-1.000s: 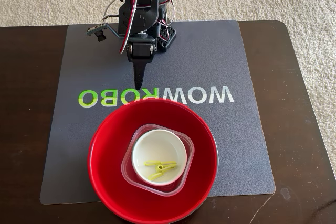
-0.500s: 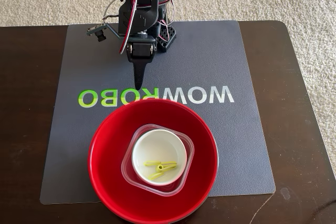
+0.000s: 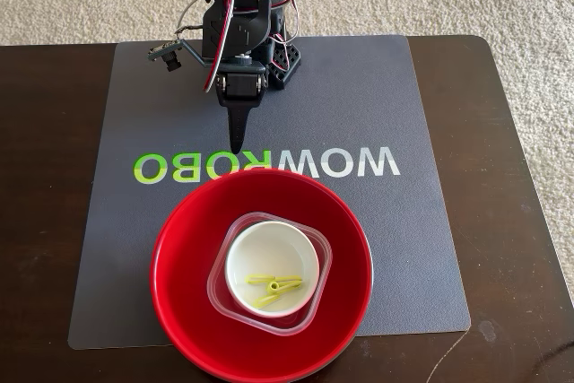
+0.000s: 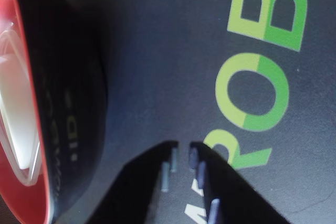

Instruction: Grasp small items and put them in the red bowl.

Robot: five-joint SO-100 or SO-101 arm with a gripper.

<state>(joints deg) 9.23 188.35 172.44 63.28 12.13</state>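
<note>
The table (image 3: 45, 221) is dark, glossy wood; on it lies a grey matte mat (image 3: 377, 248) with rounded corners, printed in white and green letters. The red bowl (image 3: 179, 257), round and shiny, sits at the mat's near edge, a little left of centre. Nested in it is a clear, square tub (image 3: 221, 280) of thin plastic with rounded corners; in that stands a smooth white bowl (image 3: 244, 253), and in that lies a yellow-green clip (image 3: 274, 283). No flat black piece shows on the mat.

The gripper (image 3: 236, 144) hangs over the mat just beyond the bowl's far rim, tip pointing down at the lettering. In the wrist view its fingers (image 4: 202, 171) stand nearly together with a thin slit between, holding nothing.

Everything visible is already stacked in the bowl, so the sorting looks finished. Nothing in view is left to pick; the arm probably only needs to rest or retreat.
</note>
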